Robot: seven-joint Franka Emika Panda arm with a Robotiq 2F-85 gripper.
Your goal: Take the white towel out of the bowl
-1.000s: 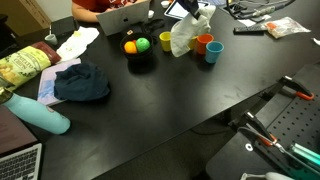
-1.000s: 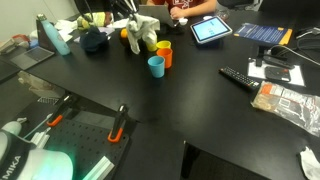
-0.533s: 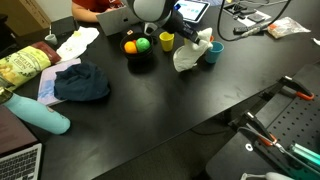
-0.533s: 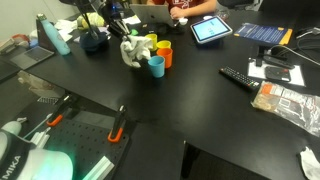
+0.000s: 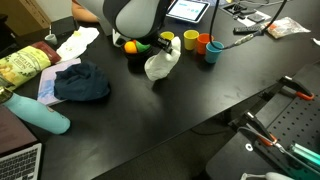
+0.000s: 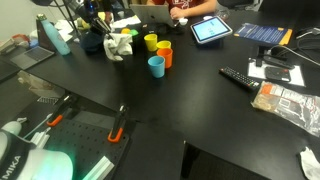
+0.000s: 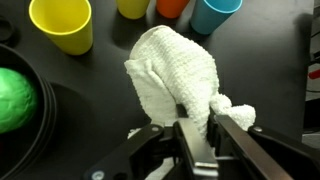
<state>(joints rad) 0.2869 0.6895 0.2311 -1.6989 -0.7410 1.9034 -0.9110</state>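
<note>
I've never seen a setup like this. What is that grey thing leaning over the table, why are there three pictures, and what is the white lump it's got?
The grey thing is a robot arm, steered by a person. Two pictures come from cameras standing around the table. The third comes from a camera on the arm's wrist, looking past its gripper, a two-fingered clamp. The white lump is the white towel, pinched in the gripper and hanging beside the bowl, outside it. The bowl holds an orange ball and a green ball. Also on the black table are two yellow cups, an orange cup, a blue cup and a dark blue cloth.
</note>
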